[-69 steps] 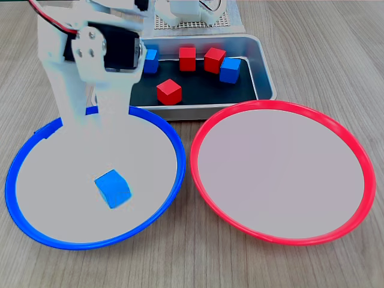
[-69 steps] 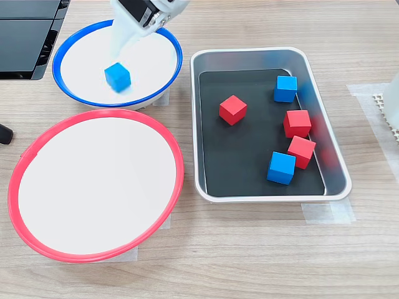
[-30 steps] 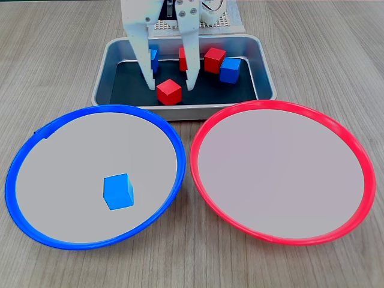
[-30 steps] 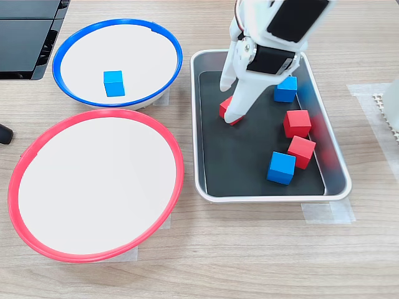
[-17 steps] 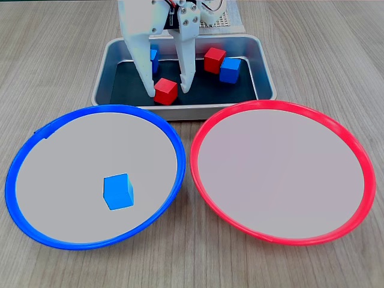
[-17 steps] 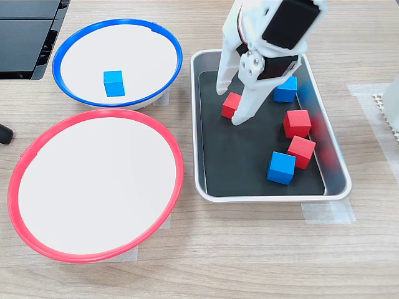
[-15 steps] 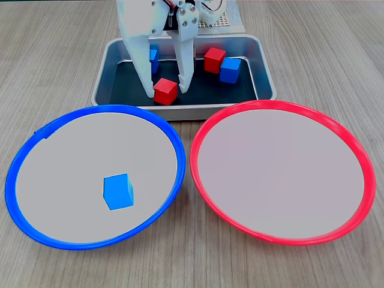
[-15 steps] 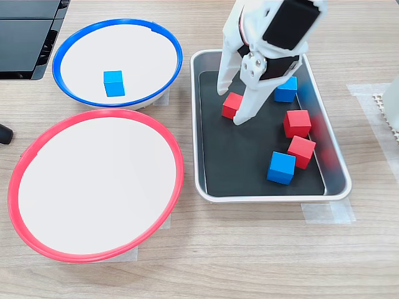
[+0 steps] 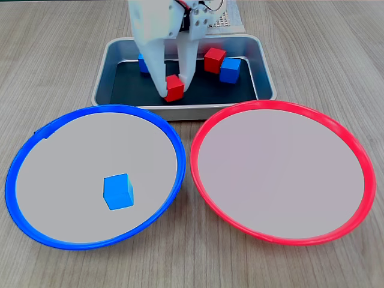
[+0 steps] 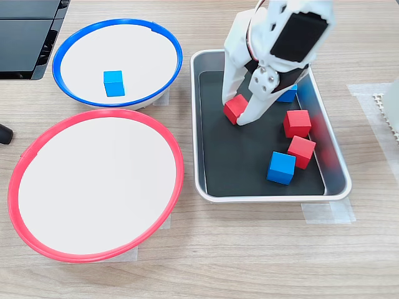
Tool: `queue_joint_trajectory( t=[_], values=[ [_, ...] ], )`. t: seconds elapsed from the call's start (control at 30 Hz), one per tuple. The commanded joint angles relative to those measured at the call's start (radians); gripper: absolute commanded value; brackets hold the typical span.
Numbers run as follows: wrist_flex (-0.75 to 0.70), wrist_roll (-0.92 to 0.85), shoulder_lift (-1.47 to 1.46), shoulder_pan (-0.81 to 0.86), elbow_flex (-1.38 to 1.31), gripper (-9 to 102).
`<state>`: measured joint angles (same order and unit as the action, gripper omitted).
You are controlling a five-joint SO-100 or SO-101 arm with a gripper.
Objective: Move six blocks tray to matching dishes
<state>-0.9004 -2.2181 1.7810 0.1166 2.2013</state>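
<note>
So the gripper (image 9: 173, 90) is clamped on a red block (image 10: 235, 108) in the tray (image 9: 266, 77), presumably headed for the red-rimmed dish (image 9: 282, 171) to match.

A pale wood-grain worktop (image 9: 312, 54) carries everything. In a fixed view, a black flat device (image 10: 25, 37) sits at the far left edge, and clear tape strips (image 10: 327, 213) lie on the wood at the near right.

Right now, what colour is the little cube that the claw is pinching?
Red. The cube between the claw's tips shows best in a fixed view.
</note>
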Motion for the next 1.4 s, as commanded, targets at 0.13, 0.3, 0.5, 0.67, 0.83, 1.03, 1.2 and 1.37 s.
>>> queue_joint_trajectory(
  t=[0.13,0.3,0.5,0.67,0.83,1.03,1.2,1.37],
  values=[
    [-0.172,1.17,-0.009,-0.383,-0.36,0],
    [0.048,1.56,-0.181,-0.408,-0.581,0],
    [0.238,1.476,-0.383,-0.308,-0.634,0],
    [0.239,1.365,-0.408,-0.236,-0.592,12],
    [0.204,1.339,-0.379,-0.229,-0.58,18],
    [-0.221,1.094,-0.199,-0.245,-0.581,0],
    [-0.532,0.704,0.003,-0.227,-0.428,0],
    [-0.529,0.531,0.106,-0.202,-0.23,10]
  ],
)
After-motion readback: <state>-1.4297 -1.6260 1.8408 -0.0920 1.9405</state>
